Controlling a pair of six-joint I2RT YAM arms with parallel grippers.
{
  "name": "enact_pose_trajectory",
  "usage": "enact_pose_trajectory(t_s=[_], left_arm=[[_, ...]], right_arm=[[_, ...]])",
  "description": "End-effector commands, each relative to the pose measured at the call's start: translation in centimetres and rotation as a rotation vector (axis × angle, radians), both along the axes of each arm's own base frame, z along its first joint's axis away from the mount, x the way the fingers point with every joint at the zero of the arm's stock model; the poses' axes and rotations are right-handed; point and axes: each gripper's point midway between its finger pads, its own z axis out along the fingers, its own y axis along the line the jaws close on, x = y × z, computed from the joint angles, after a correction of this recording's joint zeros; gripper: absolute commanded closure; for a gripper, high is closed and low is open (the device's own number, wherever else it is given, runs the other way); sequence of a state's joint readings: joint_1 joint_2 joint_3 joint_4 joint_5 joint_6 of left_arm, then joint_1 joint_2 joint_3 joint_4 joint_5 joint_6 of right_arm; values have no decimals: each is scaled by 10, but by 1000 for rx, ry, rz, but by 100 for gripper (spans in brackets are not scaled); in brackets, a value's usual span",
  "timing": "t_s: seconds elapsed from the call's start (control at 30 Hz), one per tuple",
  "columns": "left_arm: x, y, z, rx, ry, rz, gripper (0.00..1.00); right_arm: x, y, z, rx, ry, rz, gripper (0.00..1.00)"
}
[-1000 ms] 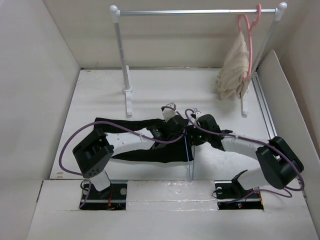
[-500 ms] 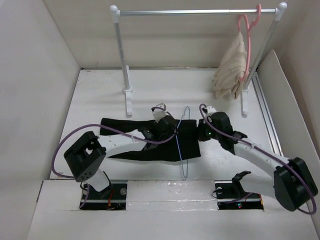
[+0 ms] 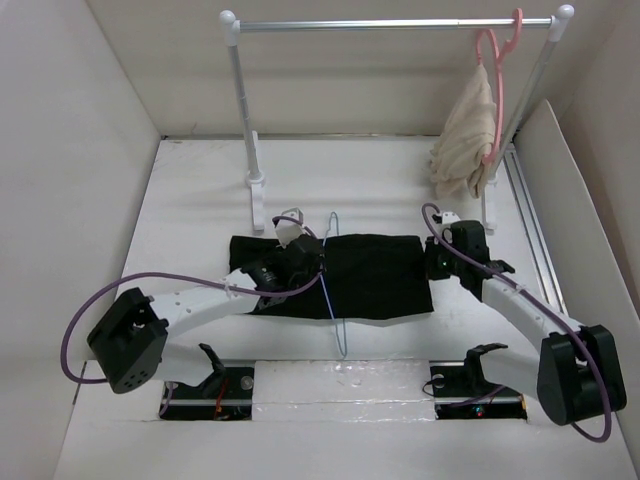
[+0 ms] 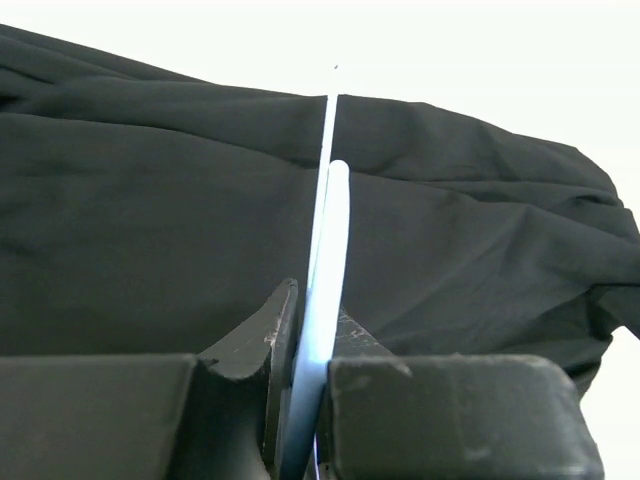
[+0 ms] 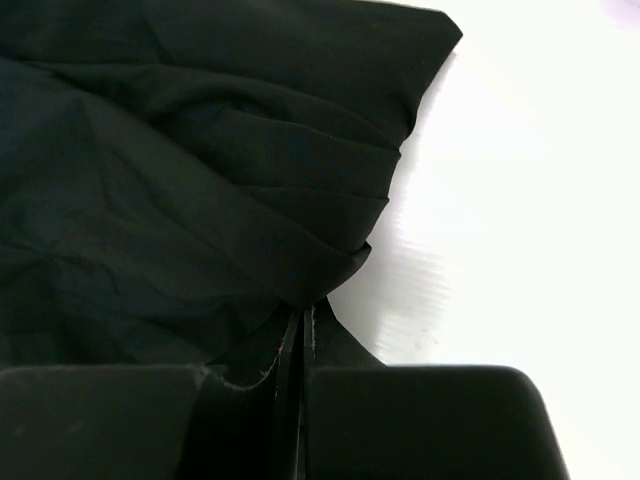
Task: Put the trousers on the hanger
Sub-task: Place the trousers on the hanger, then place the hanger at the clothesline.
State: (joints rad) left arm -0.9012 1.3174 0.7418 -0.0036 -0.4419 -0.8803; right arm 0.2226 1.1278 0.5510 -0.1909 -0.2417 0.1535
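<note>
The black trousers (image 3: 375, 275) lie spread flat across the middle of the table. The thin light-blue hanger (image 3: 329, 300) runs front to back across their middle, its hook toward the rack. My left gripper (image 3: 312, 262) is shut on the hanger (image 4: 328, 240), whose bar runs up from between the fingers over the dark cloth (image 4: 150, 230). My right gripper (image 3: 433, 266) sits at the trousers' right edge, shut on a gathered fold of the trousers (image 5: 190, 200); the black pads (image 5: 330, 335) pinch the fabric beside bare white table.
A clothes rack (image 3: 390, 24) stands at the back, its left post (image 3: 246, 120) close behind the trousers. A pink hanger (image 3: 494, 60) with a beige garment (image 3: 463, 145) hangs at the rail's right end. White walls enclose the table; a metal track (image 3: 530, 215) runs along the right.
The right gripper has shut on the trousers and pulled them rightward, spreading the cloth. The left gripper has carried the hanger to the left. Both arms are now stretched farther apart.
</note>
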Motion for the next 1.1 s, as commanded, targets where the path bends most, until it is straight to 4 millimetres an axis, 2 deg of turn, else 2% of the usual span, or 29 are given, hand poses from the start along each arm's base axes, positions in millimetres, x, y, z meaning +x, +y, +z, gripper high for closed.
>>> enact_pose_trajectory(t_s=[0.0, 0.2, 0.37, 0.4, 0.43, 0.47, 0.5, 0.53, 0.57, 0.63, 0.67, 0.7, 0.73, 0.77, 0.8, 0.83, 0.87, 0.93, 0.97, 1.0, 1.07], left_arm=[[-17, 48, -30, 250, 58, -2, 100], [-12, 53, -20, 271, 58, 20, 100], [-8, 39, 2, 197, 22, -8, 100], [-3, 35, 14, 182, 4, 0, 100], [-6, 25, 23, 193, -10, -19, 100], [-8, 27, 21, 203, -3, -20, 100], [-4, 17, 38, 180, -27, -26, 100], [-4, 13, 43, 169, -27, -36, 100], [-3, 9, 51, 152, -31, -43, 100], [3, -1, 77, 101, -61, -41, 100], [2, -2, 83, 98, -57, -45, 100], [6, -8, 101, 65, -79, -45, 100], [7, -11, 111, 51, -89, -51, 100], [7, -12, 117, 48, -92, -59, 100], [9, -15, 134, 25, -116, -59, 100], [9, -18, 141, 24, -128, -68, 100], [9, -17, 147, 36, -137, -76, 100], [13, -23, 170, 14, -167, -87, 100], [12, -23, 173, 26, -164, -96, 100], [14, -27, 197, 3, -194, -106, 100], [14, -34, 212, 10, -190, -142, 100]], right_arm=[[4, -8, -4, -29, -12, 14, 100], [10, -18, -13, -56, 8, -13, 100], [10, -12, -18, -48, 23, 10, 100], [8, -10, -20, -51, 27, 11, 100], [8, -10, -21, -48, 33, 11, 100], [9, -10, -21, -48, 31, 11, 100], [8, -4, -20, -40, 33, 29, 94], [8, -1, -18, -38, 34, 36, 69], [5, 2, -17, -39, 39, 44, 58], [6, 14, 4, -16, -5, 80, 38], [1, 17, 11, -12, -1, 90, 34], [-1, 20, 21, -7, -17, 90, 29], [0, 29, 50, 12, -90, 113, 21], [-8, 31, 49, 2, -54, 125, 21], [-11, 33, 70, 15, -103, 124, 15], [-17, 36, 89, 28, -143, 132, 14], [-27, 45, 109, 35, -168, 168, 13], [-38, 54, 135, 67, -206, 181, 12], [-50, 66, 161, 112, -258, 226, 12], [-58, 74, 174, 155, -266, 247, 11], [-72, 86, 201, 223, -298, 283, 10]])
